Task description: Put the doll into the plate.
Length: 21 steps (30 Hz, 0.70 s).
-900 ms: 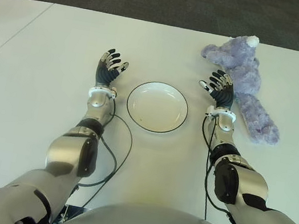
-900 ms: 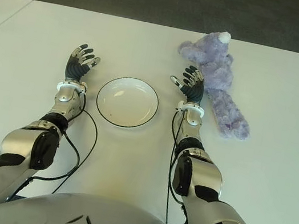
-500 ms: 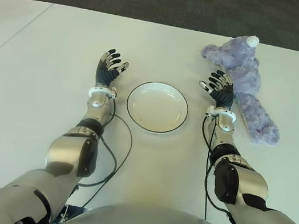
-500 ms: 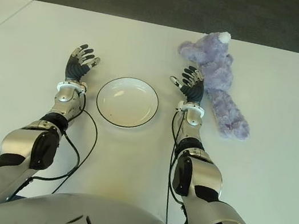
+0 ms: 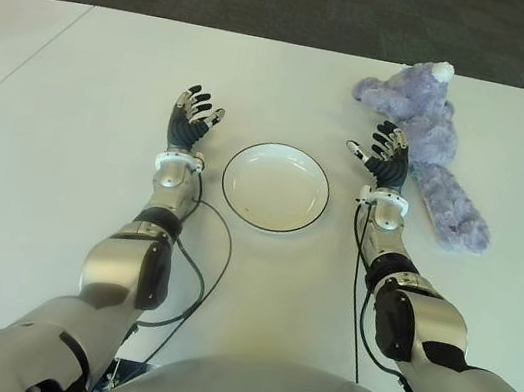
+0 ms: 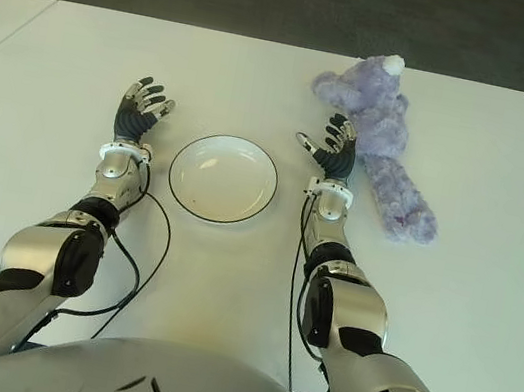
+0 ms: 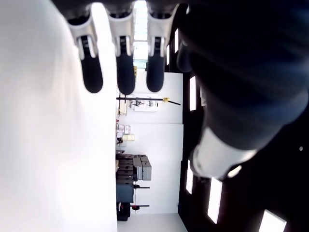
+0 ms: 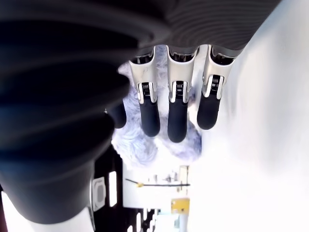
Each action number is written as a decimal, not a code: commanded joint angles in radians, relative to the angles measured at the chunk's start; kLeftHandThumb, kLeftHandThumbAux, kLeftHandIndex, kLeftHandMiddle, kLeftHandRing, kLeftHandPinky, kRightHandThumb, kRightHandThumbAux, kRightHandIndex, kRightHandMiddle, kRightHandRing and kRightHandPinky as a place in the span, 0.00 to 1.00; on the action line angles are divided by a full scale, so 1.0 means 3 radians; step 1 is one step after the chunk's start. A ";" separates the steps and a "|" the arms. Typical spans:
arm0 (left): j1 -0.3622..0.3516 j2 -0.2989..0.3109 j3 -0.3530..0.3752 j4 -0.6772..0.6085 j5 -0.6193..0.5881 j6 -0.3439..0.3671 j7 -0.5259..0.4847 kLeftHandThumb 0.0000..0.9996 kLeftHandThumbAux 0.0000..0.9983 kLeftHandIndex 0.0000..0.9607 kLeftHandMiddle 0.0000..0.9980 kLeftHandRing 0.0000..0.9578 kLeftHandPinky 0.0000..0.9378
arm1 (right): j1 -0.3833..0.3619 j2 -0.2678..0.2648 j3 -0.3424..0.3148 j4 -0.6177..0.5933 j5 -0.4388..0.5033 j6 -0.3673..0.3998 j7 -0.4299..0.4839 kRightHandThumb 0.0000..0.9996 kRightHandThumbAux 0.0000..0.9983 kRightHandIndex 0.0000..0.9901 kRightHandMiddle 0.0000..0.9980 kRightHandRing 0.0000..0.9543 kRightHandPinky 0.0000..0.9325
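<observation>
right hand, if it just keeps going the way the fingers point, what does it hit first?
Most likely the purple plush doll. The right hand, fingers open, points away from the robot and slightly leftward, and in its wrist view the doll's fur sits just past the fingertips. Height above the table is unclear, so it might skim over.

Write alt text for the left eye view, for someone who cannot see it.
A purple plush doll lies on a white table, beside the open right robot hand, which holds nothing. An empty white plate sits between that hand and the open left robot hand.
</observation>
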 commanded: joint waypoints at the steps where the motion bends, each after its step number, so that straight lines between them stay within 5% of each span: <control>1: 0.0646 -0.0189 -0.0027 0.0390 0.0025 0.0448 0.0032 0.19 0.83 0.17 0.24 0.26 0.29 | 0.0623 0.0243 0.0295 0.0296 -0.0323 -0.0127 -0.0477 0.02 0.86 0.13 0.17 0.18 0.13; 8: 0.0635 -0.0195 -0.0039 0.0387 0.0036 0.0447 0.0057 0.18 0.82 0.17 0.23 0.26 0.29 | 0.0369 0.0088 0.0564 0.0236 -0.0628 -0.0320 -0.1044 0.09 0.62 0.05 0.05 0.04 0.04; 21: 0.0633 -0.0192 -0.0040 0.0394 0.0036 0.0479 0.0046 0.18 0.81 0.17 0.24 0.27 0.29 | 0.0201 -0.0006 0.0687 0.0161 -0.0716 -0.0869 -0.1360 0.16 0.58 0.07 0.05 0.03 0.05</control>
